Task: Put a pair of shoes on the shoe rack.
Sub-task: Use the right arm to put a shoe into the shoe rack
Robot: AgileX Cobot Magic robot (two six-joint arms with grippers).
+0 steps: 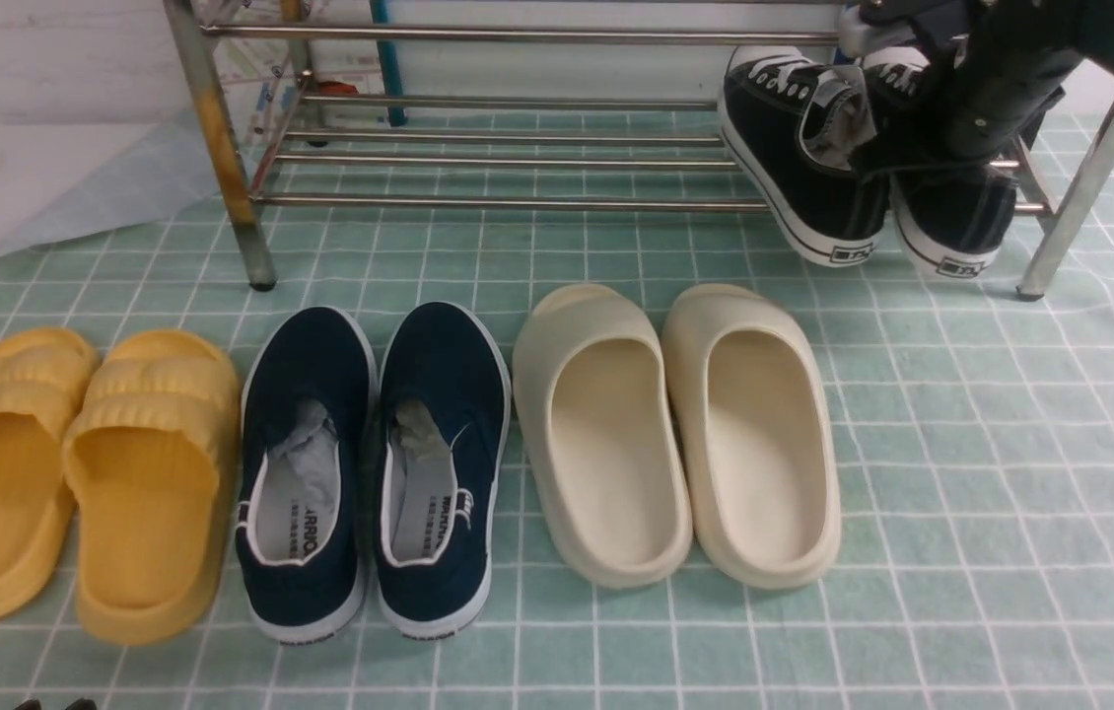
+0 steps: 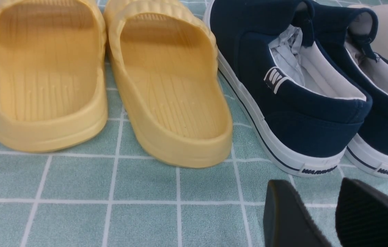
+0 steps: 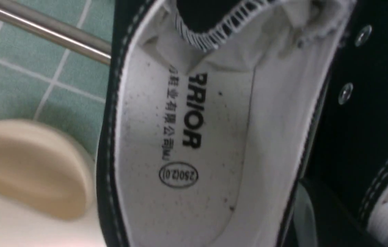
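The two black canvas sneakers, the left one (image 1: 794,148) and the right one (image 1: 956,222), sit side by side at the right end of the steel shoe rack (image 1: 518,202). They tilt with their heels hanging over its lower front bar. My right gripper (image 1: 912,148) reaches down between them and is shut on the right one's inner wall. In the right wrist view one sneaker's white insole (image 3: 187,137) fills the picture, with the other sneaker (image 3: 369,120) beside it and a dark finger (image 3: 324,212) between them. My left gripper (image 2: 312,192) is open and empty, low over the cloth near the navy slip-ons (image 2: 300,103).
On the green checked cloth in front of the rack stand yellow slides (image 1: 74,473), navy slip-ons (image 1: 370,463) and cream slides (image 1: 675,434) in a row. The rack's stained left leg (image 1: 222,148) and right leg (image 1: 1075,197) stand on the cloth. My left gripper's tips (image 1: 49,704) show at the near edge.
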